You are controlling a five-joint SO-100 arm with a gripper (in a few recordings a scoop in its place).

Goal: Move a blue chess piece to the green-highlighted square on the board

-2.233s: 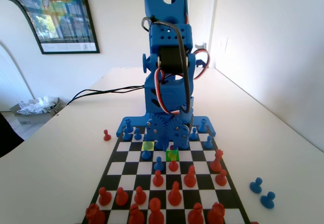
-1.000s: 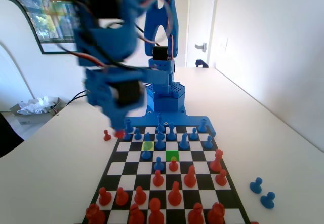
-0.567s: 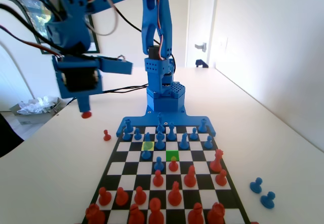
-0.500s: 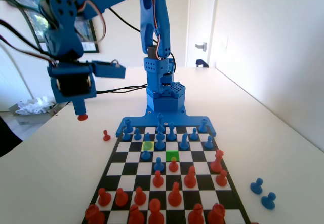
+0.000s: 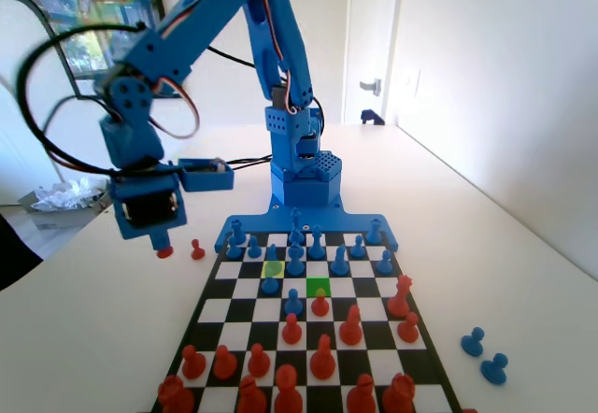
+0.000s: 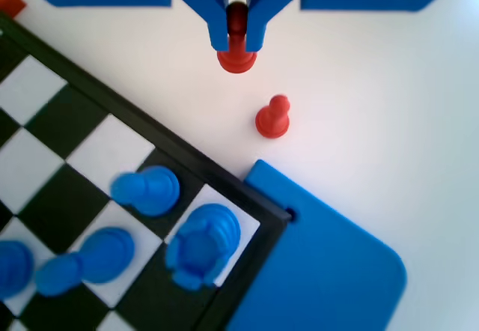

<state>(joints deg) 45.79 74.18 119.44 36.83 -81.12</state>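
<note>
Blue chess piece (image 5: 270,285) upright beside green-highlighted square (image 5: 318,287) | tool (image 6: 236,43) pinching red pawn (image 6: 236,55), base down

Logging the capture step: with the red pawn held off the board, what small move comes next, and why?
Probably lower and open: the tool grips a red pawn above bare table, beside another red pawn already off the board. The green-highlighted square is vacant.

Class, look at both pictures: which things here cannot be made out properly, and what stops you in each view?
- Red pawn held in the claw, wrist view: its head sits between the jaws.
- Front red pieces, fixed view: cut by the bottom edge.
- Blue pieces on the board, wrist view: blurred, types unclear.
</note>
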